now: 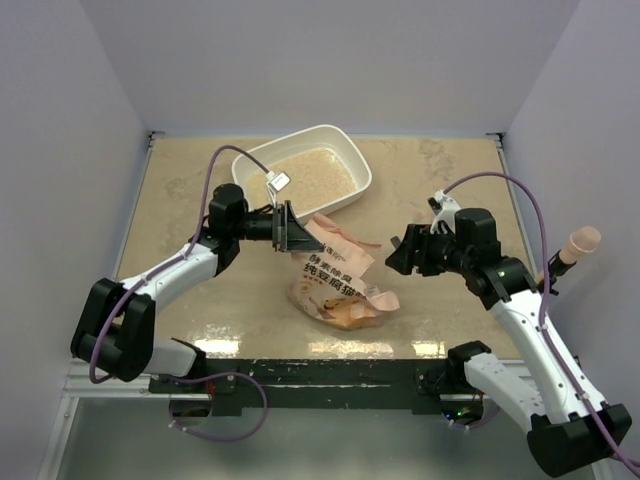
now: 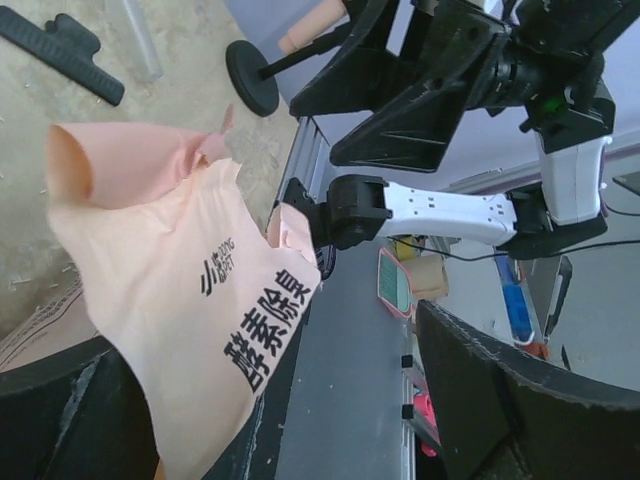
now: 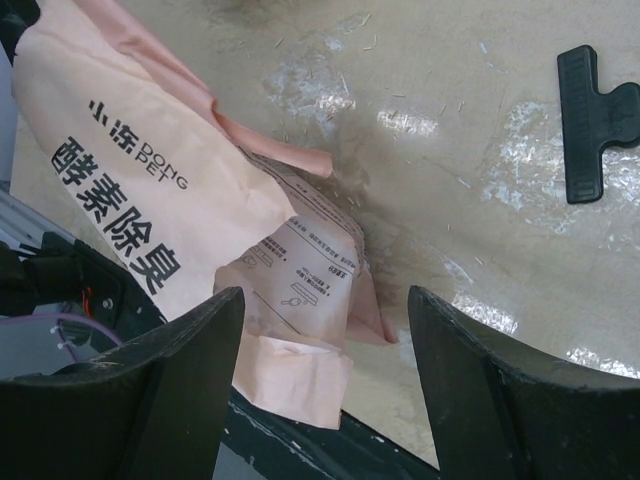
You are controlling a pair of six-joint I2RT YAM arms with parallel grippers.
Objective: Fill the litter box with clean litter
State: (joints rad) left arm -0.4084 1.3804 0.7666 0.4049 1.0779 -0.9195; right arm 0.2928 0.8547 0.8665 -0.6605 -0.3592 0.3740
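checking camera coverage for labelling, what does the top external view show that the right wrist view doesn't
Only the top external view shows the white shallow plastic litter box, the fine pale beige litter inside it, and the left hand, open at the upper end of the crumpled orange-pink printed bag. Only the right wrist view shows a black plastic clip lying on the mottled beige tabletop. Both show that bag, that tabletop and the open right hand near the bag.
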